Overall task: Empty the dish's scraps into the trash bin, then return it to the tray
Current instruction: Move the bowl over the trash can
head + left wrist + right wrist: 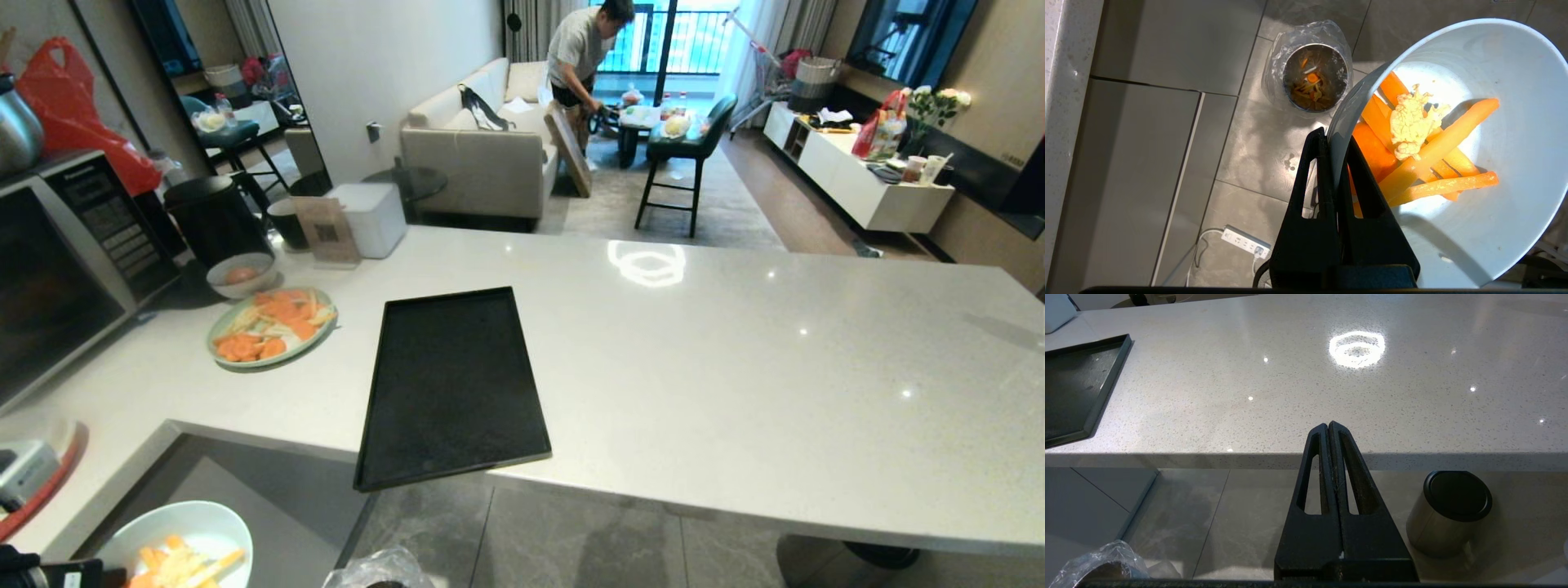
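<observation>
Dish-emptying is the step in hand, and the large things frame it: the broad speckled white stone surface [735, 343] carries the large flat matte black rectangular tray [453, 392], which overhangs the near edge slightly and has nothing on it, while the grey tiled floor [1147, 134] lies below. On that floor stands the small round shiny metal trash bin lined with a crinkled clear plastic bag [1312, 77], some orange bits already at its bottom. The small round pale-blue dish [1494, 228] is off the tray, held in the air beyond the surface's near edge at the robot's left side. The left tool [1336, 141] is clamped narrow on its rim, one finger inside the bowl and one outside. In the left wrist view the bin's mouth sits ahead of the fingertips and to the side of the dish, not under its rim, so I judge the dish needs carrying over the opening before tipping. The scraps [1425, 151], long orange and yellow strips with a pale lumpy piece on top, lie across the bowl's floor. The right tool [1329, 426] is parked with its jaws pressed together on nothing, pointing at the surface's edge.
</observation>
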